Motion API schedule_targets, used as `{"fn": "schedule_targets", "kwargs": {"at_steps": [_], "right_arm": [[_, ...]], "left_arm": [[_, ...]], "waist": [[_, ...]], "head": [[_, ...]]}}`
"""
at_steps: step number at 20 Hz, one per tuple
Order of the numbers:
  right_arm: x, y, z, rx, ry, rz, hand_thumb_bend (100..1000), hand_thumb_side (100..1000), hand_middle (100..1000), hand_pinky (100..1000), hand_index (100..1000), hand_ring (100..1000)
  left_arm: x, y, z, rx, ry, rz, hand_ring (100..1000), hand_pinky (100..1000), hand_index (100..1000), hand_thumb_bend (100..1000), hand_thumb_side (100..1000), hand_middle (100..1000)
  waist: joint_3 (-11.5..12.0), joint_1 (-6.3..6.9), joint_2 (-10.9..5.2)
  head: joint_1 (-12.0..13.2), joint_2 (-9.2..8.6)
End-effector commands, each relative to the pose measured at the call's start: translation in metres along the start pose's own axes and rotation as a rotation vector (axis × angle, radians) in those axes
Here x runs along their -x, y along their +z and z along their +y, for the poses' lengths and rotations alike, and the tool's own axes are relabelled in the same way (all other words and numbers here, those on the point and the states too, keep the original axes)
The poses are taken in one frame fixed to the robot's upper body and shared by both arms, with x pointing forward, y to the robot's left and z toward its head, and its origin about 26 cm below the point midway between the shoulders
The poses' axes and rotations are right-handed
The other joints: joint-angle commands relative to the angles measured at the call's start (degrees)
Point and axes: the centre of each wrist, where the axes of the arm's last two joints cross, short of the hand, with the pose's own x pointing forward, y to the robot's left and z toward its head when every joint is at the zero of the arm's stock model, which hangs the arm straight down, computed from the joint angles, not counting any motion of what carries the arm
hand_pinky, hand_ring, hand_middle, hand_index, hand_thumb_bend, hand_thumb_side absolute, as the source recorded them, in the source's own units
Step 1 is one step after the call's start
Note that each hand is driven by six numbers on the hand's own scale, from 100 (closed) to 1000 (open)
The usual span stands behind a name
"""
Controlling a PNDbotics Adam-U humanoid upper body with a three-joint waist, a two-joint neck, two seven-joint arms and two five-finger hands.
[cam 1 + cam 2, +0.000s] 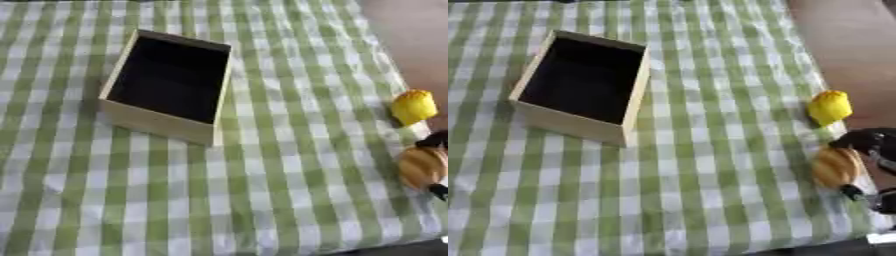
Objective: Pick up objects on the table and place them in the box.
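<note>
1. A table covered with a green-and-white checked cloth (pixel 262 200) fills most of both views; its right edge runs down the right side, with a plain brownish floor (pixel 859 45) seen beyond it
2. An open rectangular box of pale wood with a dark inside (pixel 213 95) stands on the cloth in the upper left part of the table, turned slightly askew; nothing can be made out inside it
3. A small bright yellow object of rounded, blocky shape (pixel 830 107) lies near the right edge of the table, well apart from the box
4. A rounded orange-brown object (pixel 836 166) is seen just below the yellow one, also at the right edge of the cloth
5. The robot's black right hand (pixel 874 141) is placed at that orange-brown object, with dark fingers (pixel 853 192) shown above and below it; it cannot be told whether the object is clasped or only touched
6. The left hand is not shown in either view
</note>
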Motion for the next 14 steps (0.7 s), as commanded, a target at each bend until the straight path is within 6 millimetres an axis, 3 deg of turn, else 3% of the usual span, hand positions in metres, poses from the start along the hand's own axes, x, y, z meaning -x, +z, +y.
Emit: {"fn": "schedule_targets", "kwargs": {"at_steps": [1, 5, 9, 14], "right_arm": [[0.0058, 0.0011, -0.0057, 0.014, 0.007, 0.005, 210, 212, 745, 850, 851, 843], [0.0054, 0.0009, -0.003, 0.043, 0.008, 0.02, 259, 225, 629, 829, 757, 807], [0.0036, 0.0002, 0.0009, 0.093, 0.004, 0.033, 150, 221, 522, 806, 650, 751], [-0.0037, -0.0014, -0.0087, 0.222, -0.003, 0.026, 100, 190, 480, 789, 605, 719]], "left_arm": [[-0.0049, -0.0044, 0.0002, 0.002, 0.005, -0.021, 778, 651, 825, 246, 640, 747], [-0.0051, -0.0049, -0.0002, 0.002, 0.005, -0.021, 778, 652, 825, 244, 641, 747], [-0.0051, -0.0048, -0.0005, 0.001, 0.007, -0.02, 778, 652, 825, 241, 643, 747], [-0.005, -0.0045, -0.001, 0.003, 0.009, -0.016, 779, 653, 825, 238, 647, 747]], "waist": [[0.05, -0.07, -0.71], [0.05, -0.09, -0.66], [0.17, -0.13, -0.67], [0.17, -0.32, -0.71]], "head": [[0.03, -0.77], [0.12, -0.72], [0.13, -0.61], [0.24, -0.58]]}}
